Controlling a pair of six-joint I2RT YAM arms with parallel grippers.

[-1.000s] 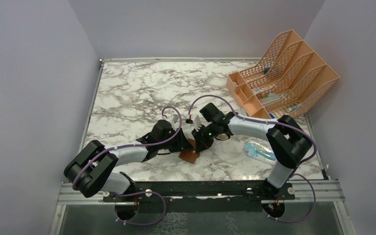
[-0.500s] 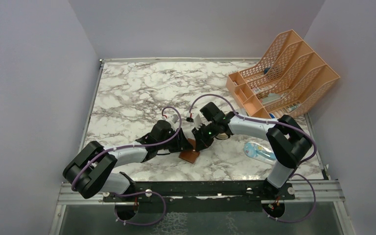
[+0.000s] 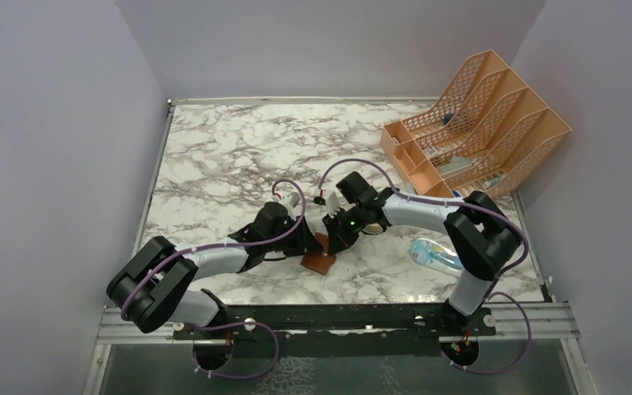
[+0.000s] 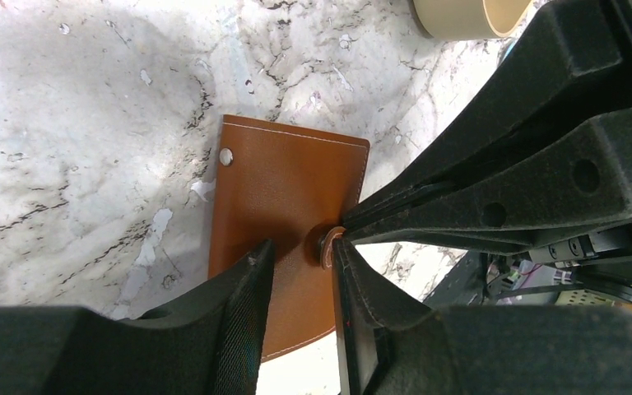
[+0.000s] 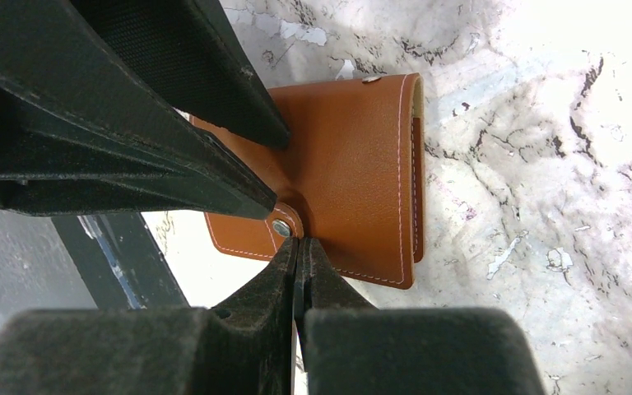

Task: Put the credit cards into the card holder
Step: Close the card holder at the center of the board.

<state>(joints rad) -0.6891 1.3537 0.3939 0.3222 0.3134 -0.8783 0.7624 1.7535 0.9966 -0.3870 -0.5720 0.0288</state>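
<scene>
The left arm [image 3: 206, 262] and the right arm [image 3: 424, 212] are extended inward, and their wrists are met over the middle of the tabletop, nearer its near edge. The left gripper [image 4: 300, 257] is held low with jaws parted. The right gripper [image 5: 300, 247] is pinched closed on the snap strap of the card holder [image 5: 354, 164].

matt leather card holder [image 5: 354, 164], glossy marble table [image 3: 239, 156]

This looks like a robotics lab test cell: bare grey walls [image 3: 49, 164] box in a marble-patterned tabletop [image 3: 214, 148], with a cabled left arm [image 3: 206, 259] and right arm [image 3: 428, 212] bolted to a metal rail [image 3: 337, 317].
</scene>
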